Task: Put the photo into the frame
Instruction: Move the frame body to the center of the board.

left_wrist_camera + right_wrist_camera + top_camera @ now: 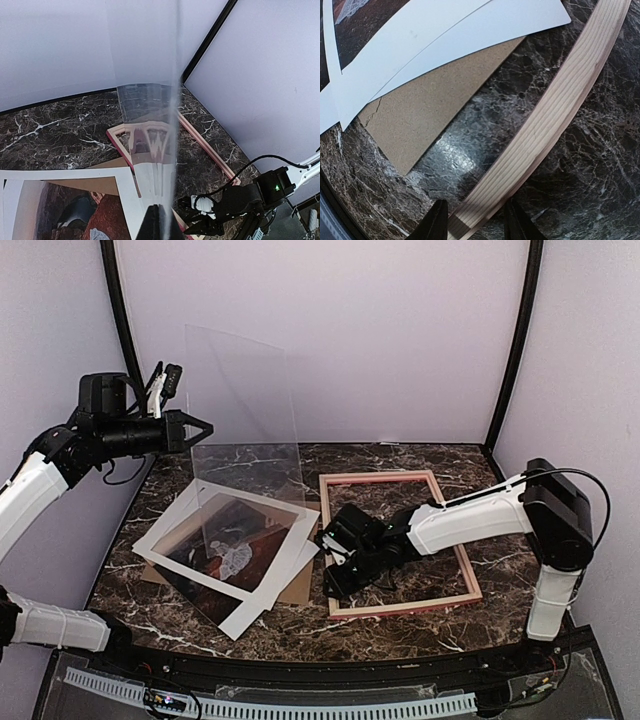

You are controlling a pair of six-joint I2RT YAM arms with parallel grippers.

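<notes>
Top view: frame [380,477], pink wood, flat on the table [460,465]. Photo [235,545] lies left of the frame, outside it, under a white mat [170,525], with a brown board [300,585] beneath whose corner is just beside the frame's left rail. Right gripper [335,565] is low over that left rail. Left gripper [205,427] is raised well left of the frame, pinching a clear sheet [240,400] that stands upright above the photo. Left wrist view: sheet [145,100] seen nearly edge-on, rising from the pressed-together left gripper [155,222]; frame [205,145] shows beyond it, photo [65,210] lower left. Right wrist view: right gripper [475,220] sits astride the frame rail [555,110], one finger close on each side; whether they already press the wood cannot be told. Board [430,115] and mat [420,35] lie left of the rail, apart from it. Handling note, as a judgement: the step appears to be taking hold of the frame's left rail. Seat the fingers square across the rail, grip near its middle so the thin frame does not twist, keep it clear of the board corner, and keep the sheet aloft away from the photo.
</notes>
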